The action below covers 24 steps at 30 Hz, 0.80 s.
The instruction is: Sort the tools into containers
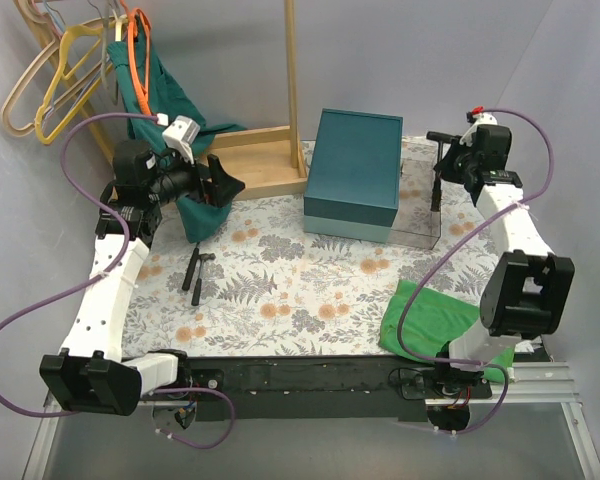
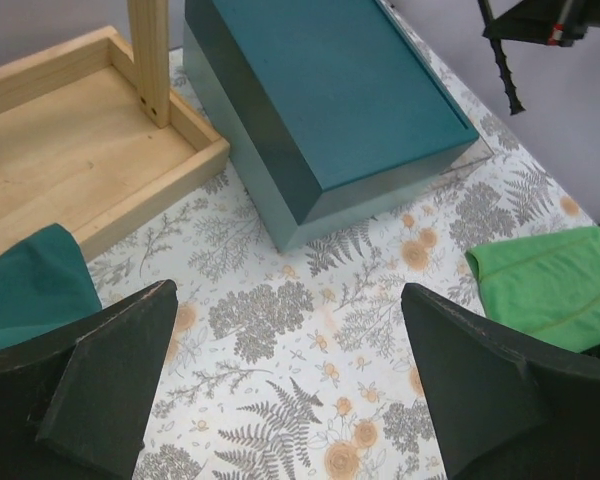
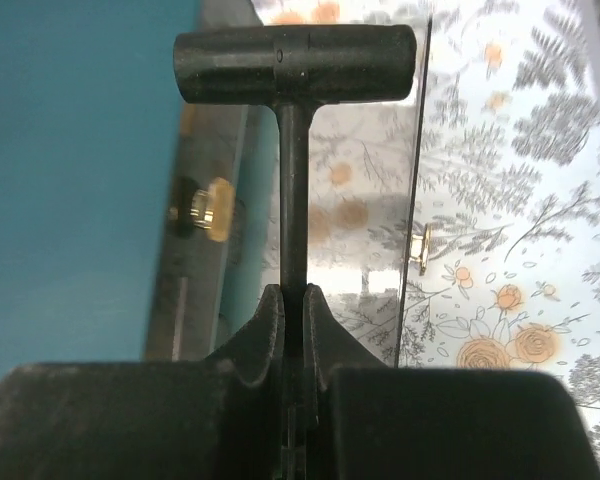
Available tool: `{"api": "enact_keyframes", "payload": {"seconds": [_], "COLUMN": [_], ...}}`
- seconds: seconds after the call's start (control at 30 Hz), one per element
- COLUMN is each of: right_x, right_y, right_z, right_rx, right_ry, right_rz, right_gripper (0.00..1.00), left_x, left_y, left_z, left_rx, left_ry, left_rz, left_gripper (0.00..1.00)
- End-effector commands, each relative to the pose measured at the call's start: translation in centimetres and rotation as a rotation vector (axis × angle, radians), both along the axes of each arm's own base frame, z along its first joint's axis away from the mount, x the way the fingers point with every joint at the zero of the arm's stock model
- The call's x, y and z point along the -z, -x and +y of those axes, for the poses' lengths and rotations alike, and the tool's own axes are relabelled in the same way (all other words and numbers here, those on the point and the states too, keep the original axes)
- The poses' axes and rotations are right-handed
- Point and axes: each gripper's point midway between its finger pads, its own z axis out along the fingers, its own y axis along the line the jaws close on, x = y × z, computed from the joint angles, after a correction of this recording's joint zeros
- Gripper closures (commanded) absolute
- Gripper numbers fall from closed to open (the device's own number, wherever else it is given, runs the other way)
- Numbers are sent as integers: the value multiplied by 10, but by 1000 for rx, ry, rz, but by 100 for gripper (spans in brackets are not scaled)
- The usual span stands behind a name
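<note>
Hanging over the clear container [image 1: 420,218] beside the teal box [image 1: 355,165], the right claw [image 3: 293,300] is closed tight on the shaft of the black T-handle tool [image 3: 292,150]. The shaft runs crosswise to the fingers, its cross handle at the far end, and the inside of the container lies directly beyond it, so I think the drop needs only a short lowering and a release. The left claw [image 2: 290,370] is spread wide with nothing in it, and the other tools [image 1: 195,268] lie on the table [image 1: 310,290] on its side, clearly nearer to it.
</note>
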Motion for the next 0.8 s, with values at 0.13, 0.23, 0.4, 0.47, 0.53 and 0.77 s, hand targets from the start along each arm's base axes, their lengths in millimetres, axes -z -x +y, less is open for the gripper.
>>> {"api": "enact_keyframes", "payload": {"seconds": [0.13, 0.23, 0.4, 0.47, 0.53, 0.77], "right_x": [72, 98, 102, 89, 70, 33], "right_y": [-40, -56, -74, -75, -70, -15], "right_z": [15, 14, 16, 19, 21, 27], "right_rx": [-73, -64, -108, -122, -122, -134], "right_ry": [-53, -45, -31, -40, -47, -59], "right_rz": [100, 149, 145, 117, 85, 36], "right_gripper": [99, 99, 73, 63, 59, 59], "left_x": [52, 82, 113, 128, 138, 183], "left_y": [23, 29, 47, 56, 60, 48], "left_z": [17, 29, 36, 36, 37, 77], "left_rx": [-38, -66, -69, -52, -53, -275], "left_ry": [-176, -253, -294, -300, -307, -434], "left_rz": [86, 138, 226, 270, 301, 422], "left_gripper": [3, 2, 2, 2, 2, 4]}}
